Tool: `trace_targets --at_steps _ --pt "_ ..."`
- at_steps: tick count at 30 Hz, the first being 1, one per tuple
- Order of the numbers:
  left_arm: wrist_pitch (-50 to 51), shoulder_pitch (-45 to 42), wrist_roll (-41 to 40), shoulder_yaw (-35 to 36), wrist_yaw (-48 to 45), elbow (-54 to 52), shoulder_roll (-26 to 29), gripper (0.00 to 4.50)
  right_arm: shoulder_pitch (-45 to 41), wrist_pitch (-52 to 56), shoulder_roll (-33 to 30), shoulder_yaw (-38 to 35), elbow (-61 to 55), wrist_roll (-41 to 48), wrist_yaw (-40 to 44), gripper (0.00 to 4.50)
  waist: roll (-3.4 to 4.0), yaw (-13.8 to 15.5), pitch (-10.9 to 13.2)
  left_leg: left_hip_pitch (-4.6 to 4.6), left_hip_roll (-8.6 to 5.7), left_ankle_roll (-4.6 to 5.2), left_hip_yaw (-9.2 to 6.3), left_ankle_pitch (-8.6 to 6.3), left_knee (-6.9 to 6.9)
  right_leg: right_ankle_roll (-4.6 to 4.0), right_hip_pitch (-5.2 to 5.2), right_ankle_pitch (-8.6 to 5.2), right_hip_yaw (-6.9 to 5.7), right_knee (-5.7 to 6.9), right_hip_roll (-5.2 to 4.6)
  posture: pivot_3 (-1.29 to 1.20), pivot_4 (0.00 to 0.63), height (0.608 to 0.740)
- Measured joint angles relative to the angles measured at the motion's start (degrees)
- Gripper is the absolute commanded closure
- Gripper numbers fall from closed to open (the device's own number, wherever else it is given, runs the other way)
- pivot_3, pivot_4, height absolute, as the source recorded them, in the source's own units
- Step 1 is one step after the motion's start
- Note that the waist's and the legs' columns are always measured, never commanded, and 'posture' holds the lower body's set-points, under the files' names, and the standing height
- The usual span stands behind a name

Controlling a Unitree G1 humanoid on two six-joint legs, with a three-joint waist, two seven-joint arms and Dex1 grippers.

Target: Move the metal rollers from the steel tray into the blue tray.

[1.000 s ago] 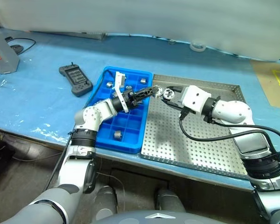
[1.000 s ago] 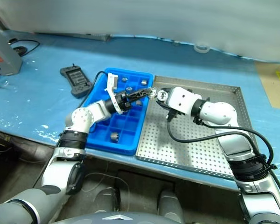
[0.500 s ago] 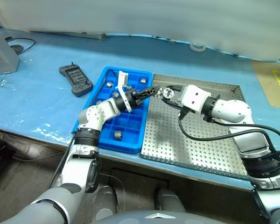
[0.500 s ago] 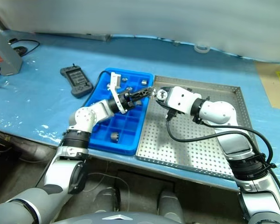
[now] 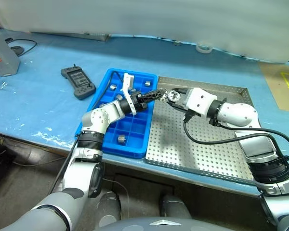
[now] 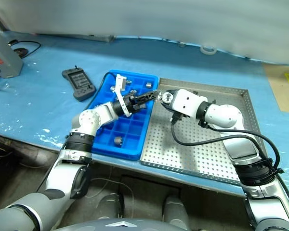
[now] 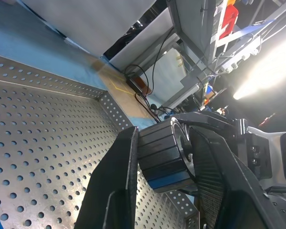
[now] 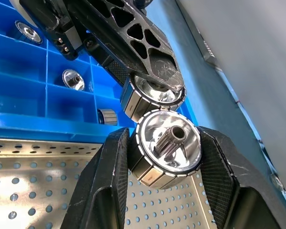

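Wrist views reveal each end effector, left point(image 7: 164, 191) and right point(image 8: 164, 191), clamping its own roller point(image 7: 162, 157) point(image 8: 167, 145).

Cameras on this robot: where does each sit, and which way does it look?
Head eyes: on the head, facing forward and down at the blue tray and steel tray; both arms show.
Left wrist: along the left pincer, shut on a roller above the steel tray; two fingers show.
Right wrist: along the right pincer, shut on a second roller, toward the blue tray.
Shared: each wrist view catches the other pincer.
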Motion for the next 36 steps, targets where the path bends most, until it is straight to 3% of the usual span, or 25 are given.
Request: trace_targets --at_steps 8,17,31,36 --pt "1.2 -0.6 -1.6 -2.0 -5.2 -2.0 7.9 3.05 -1.4 -2.0 1.1 2.6 -0.6 0.5 -1.1 2.72 0.02 0.0 0.0 0.01 -0.05 -0.08 -0.01 0.05 -0.05 0.01 -0.02 0.00 -0.02 0.01 0.03 -0.11 0.150 0.740" --pt "3.1 7.5 -4.8 -3.3 -7.7 -15.6 18.5 3.05 -2.7 -5.9 1.8 8.2 -1.1 1.9 -1.0 2.72 0.02 0.4 0.0 0.02 -0.12 -0.19 -0.08 0.04 -0.13 0.01 0.00 0.00 -0.05 0.01 0.06 -0.07 0.150 0.740" --pt "2.9 9.4 -5.2 -4.1 -7.5 -16.7 19.8 3.05 -2.5 -7.5 1.8 9.7 0.0 2.2 -1.2 2.72 0.00 0.9 0.0 0.14 -0.07 -0.41 -0.10 0.17 -0.18 0.06 0.04 0.03 -0.04 0.02 0.12 -0.07 0.150 0.740" --pt "1.4 9.4 -4.6 -8.0 -9.1 -16.7 22.5 3.05 0.0 -7.6 1.3 9.7 -0.3 2.9 -0.5 2.72 -0.01 1.1 0.0 0.15 -0.13 -0.42 -0.11 0.16 -0.32 0.08 0.03 0.04 -0.05 0.02 0.12 -0.08 0.150 0.740"
